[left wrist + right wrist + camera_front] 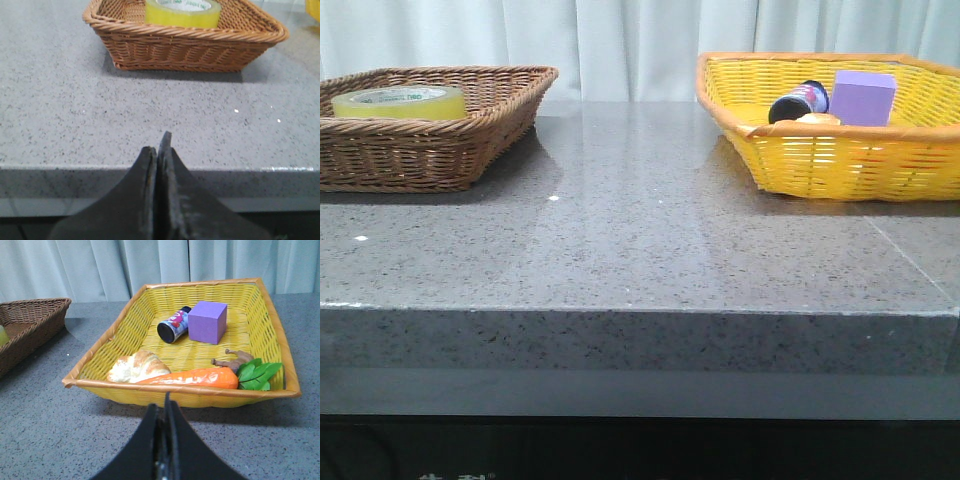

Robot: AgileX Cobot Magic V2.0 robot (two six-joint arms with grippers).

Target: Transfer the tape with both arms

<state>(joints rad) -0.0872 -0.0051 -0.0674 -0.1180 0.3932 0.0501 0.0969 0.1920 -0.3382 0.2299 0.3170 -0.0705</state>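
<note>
Pale curtains hang behind a speckled grey stone table [640,230] that carries 2 wicker baskets, well apart. The brown basket [430,140] sits on the robot's left and the yellow basket [840,150] on its right.

The tape [398,101] lies flat inside the brown basket, its white core with green print facing up; nothing touches it. In the yellow basket are a purple block [207,321], a dark bottle [173,324] lying on its side, a croissant [138,366] and a toy carrot [192,378].

Neither arm shows in the front view. The left gripper [159,150] hangs near the table's front edge, facing the brown basket, with its 2 jaws pressed together on nothing. The right gripper [164,412] faces the yellow basket, jaws likewise closed and empty.

The roll looks stiff and fairly heavy for its size, with a smooth, probably slippery outer wall. A pinch across the ring wall, 1 jaw inside the core and 1 outside, seems the surest hold, and it would leave the opposite side free for the other gripper at the handover. The basket's raised rim probably calls for an approach from above.
</note>
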